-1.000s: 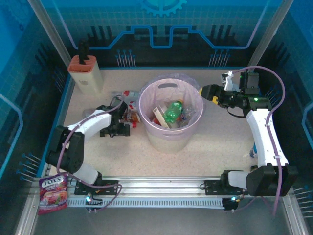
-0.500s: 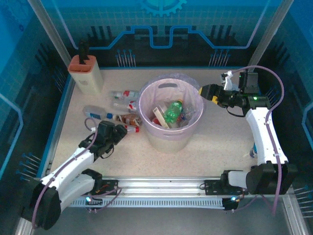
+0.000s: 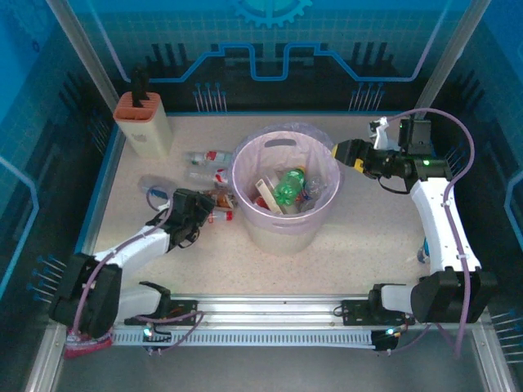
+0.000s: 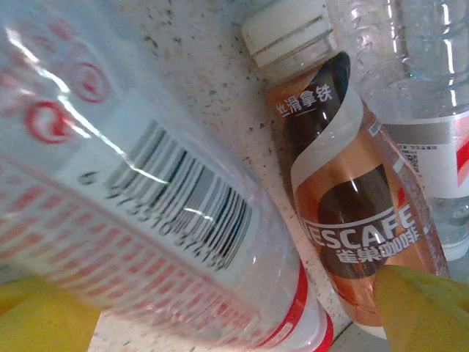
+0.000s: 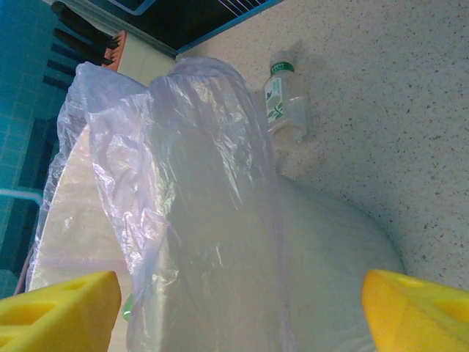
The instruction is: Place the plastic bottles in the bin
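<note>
- Plastic bottles sit in two places in the top view. A few lie flat on the speckled worktop just left of the bin. Others, among them a green bottle, lie inside it.
- The left wrist view brings out print too small to read from above: a barcode and red lettering on a clear bottle, and "NESCAFE" on an amber bottle with a ribbed white cap.
- The right wrist view looks along the bin's wall. The thin pink bag is crinkled and translucent over the smooth pale wall, and a green-labelled bottle lies on the worktop beyond.
- The left end effector is spread wide with the clear bottle between its yellow fingers. Whether they touch it cannot be told.
- The right end effector is spread wide and holds nothing, beside the bin's right rim.
</note>
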Controlling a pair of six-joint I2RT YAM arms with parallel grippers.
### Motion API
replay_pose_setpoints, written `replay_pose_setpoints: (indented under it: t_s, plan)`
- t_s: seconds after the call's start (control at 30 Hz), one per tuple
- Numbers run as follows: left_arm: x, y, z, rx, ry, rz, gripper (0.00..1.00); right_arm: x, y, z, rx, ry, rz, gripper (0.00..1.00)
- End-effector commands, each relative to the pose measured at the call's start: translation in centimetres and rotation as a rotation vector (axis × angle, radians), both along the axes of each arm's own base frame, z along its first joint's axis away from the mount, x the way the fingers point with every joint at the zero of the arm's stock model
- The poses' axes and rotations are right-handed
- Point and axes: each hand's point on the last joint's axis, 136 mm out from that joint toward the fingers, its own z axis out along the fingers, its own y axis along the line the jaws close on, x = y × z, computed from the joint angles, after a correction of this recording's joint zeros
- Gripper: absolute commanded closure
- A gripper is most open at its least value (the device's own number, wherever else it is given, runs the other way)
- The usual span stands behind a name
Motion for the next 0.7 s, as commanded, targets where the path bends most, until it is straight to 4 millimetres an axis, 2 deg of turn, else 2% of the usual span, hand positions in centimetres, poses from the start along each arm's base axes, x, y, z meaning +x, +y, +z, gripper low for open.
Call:
replay_pose_setpoints:
  t_s: [0.0,0.27,0.47,0.67]
  plan:
    - [1.6,-0.6,0.4,-0.045,-0.047,0.004,0.11,-0.6,0.9,1.5,0.005,-0.041,0.04,0.14]
    - [1.8,-1.1,-1.1,-0.054,-0.029,-0.015,0.24,-1.0,2.1,-0.3,0.002,0.013,0.081,0.15]
    - [1.1,-0.9,-0.9,-0.031,-0.018,-0.043,0.41,-1.5,2.5,-1.2,0.023,0.032,0.092,0.15]
    - [0.2,-0.4,0.1,-0.028,-0.023,-0.021,0.49,-1.4,2.8,-0.6,0.059,0.011,0.095,0.14]
